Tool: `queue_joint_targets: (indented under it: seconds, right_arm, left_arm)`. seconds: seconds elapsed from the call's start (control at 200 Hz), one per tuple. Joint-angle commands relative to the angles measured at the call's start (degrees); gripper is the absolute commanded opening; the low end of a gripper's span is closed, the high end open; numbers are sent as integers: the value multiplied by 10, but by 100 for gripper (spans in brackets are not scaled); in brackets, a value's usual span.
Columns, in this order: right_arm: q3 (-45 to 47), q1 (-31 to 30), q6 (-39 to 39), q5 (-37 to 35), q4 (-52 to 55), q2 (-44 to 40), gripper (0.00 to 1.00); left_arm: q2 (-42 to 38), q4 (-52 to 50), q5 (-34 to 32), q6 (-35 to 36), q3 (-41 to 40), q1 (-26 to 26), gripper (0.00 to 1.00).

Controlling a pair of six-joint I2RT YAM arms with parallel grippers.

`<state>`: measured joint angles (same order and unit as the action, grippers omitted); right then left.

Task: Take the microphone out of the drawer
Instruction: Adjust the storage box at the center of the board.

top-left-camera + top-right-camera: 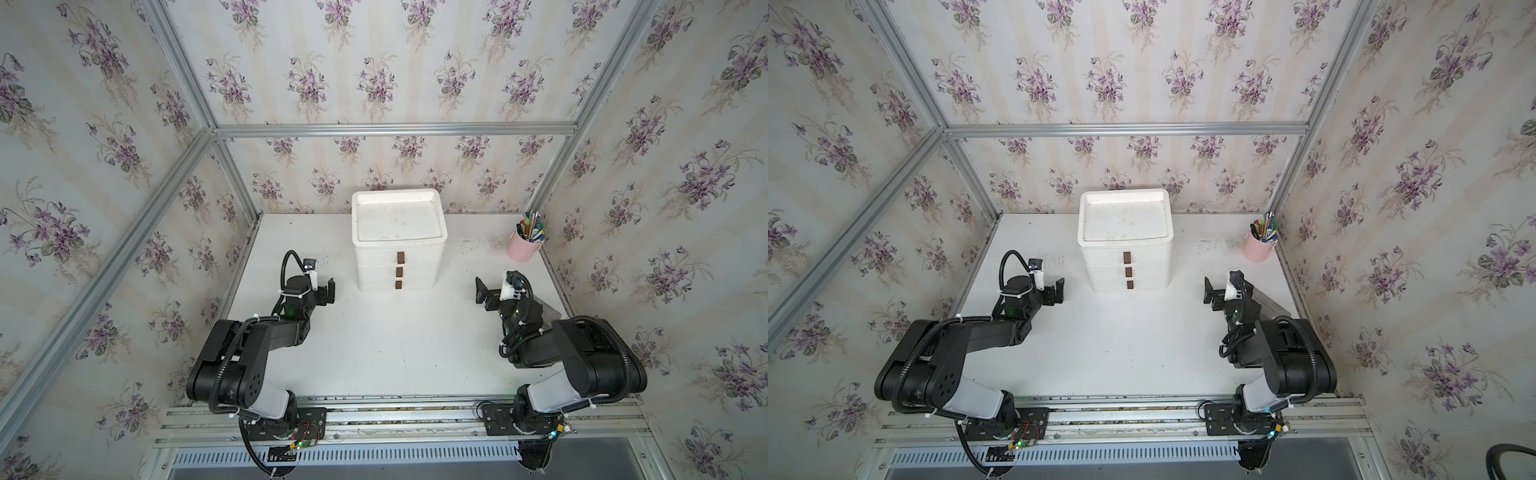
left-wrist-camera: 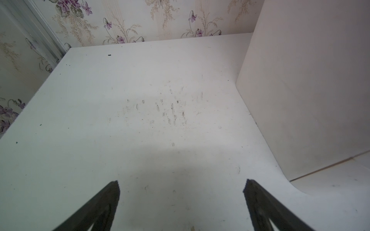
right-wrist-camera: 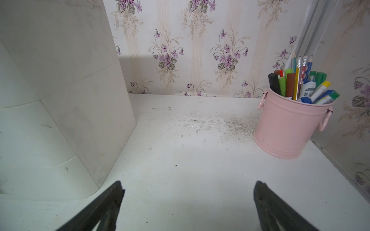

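A white three-drawer unit (image 1: 399, 232) (image 1: 1125, 232) stands at the back middle of the white table (image 1: 395, 340). All three drawers are shut, each with a small brown handle (image 1: 400, 257). The microphone is hidden. My left gripper (image 1: 328, 291) (image 2: 181, 183) hovers open left of the unit, whose side wall (image 2: 300, 100) shows in the left wrist view. On the unit's other side (image 3: 60, 100), my right gripper (image 1: 484, 295) (image 3: 189, 185) is open too. Nothing lies between either pair of fingers.
A pink bucket (image 1: 523, 247) (image 3: 288, 128) full of pens and markers stands in the back right corner. Flowered walls with aluminium frame posts (image 1: 552, 174) close in the table on three sides. A metal rail (image 1: 395, 415) runs along the front edge.
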<state>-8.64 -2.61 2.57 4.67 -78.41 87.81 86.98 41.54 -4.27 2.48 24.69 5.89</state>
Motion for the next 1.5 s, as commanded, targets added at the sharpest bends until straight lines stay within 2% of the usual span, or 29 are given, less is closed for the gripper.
queue_joint_targets:
  seconds: [0.0, 0.045, 0.21, 0.415, 0.495, 0.54, 0.664, 0.789, 0.854, 0.919, 0.999, 1.094, 1.249, 1.329, 1.404, 1.499]
  right_arm:
    - [0, -1, 0, -9, -23, 0, 100]
    - [0, -2, 0, -10, -24, 0, 100]
    - [-6, -1, 7, 7, -13, 0, 100]
    - [-6, -1, 5, 4, -12, 0, 100]
    - [-9, -1, -18, -55, -14, 3, 100]
    - [-16, -1, -29, -81, -3, 4, 100]
    - [-37, -1, -19, -53, 48, 4, 100]
    - [-34, -1, -18, -53, 41, 3, 100]
    - [-31, -1, -18, -54, 36, 3, 100]
    - [-26, -2, -20, -58, 34, 1, 100]
    - [-7, -3, -21, -64, -14, -3, 100]
    - [10, -3, -26, -76, -19, -34, 100]
    - [13, -8, -20, -81, 26, -100, 100]
    - [4, -16, -15, -92, 93, -149, 100]
    - [-10, -18, -41, -107, 152, -199, 100]
    - [-43, -30, -47, -92, 246, -251, 100]
  left_arm:
    - [0, 16, 11, 1, 1, -10, 99]
    - [0, 15, 30, -4, 2, -20, 99]
    - [-1, 14, 32, -4, 1, -21, 99]
    - [-8, 0, 66, 4, 7, -27, 99]
    - [-15, -27, 47, -6, 23, -28, 99]
    - [-28, -101, 37, -11, 55, -29, 99]
    - [-11, -182, 42, -5, 112, -27, 99]
    - [-40, -203, -28, -31, 113, -26, 99]
    - [-54, -224, -96, -49, 119, -20, 99]
    - [-102, -242, -126, -88, 130, -20, 99]
    - [-127, -291, -127, -106, 170, -17, 99]
    - [-136, -371, -134, -109, 241, -6, 99]
    - [-136, -429, -32, -87, 332, -4, 99]
    - [-127, -448, 40, -72, 375, -4, 99]
    - [-102, -488, 117, -59, 433, -4, 99]
    - [-43, -532, 229, -46, 509, -4, 99]
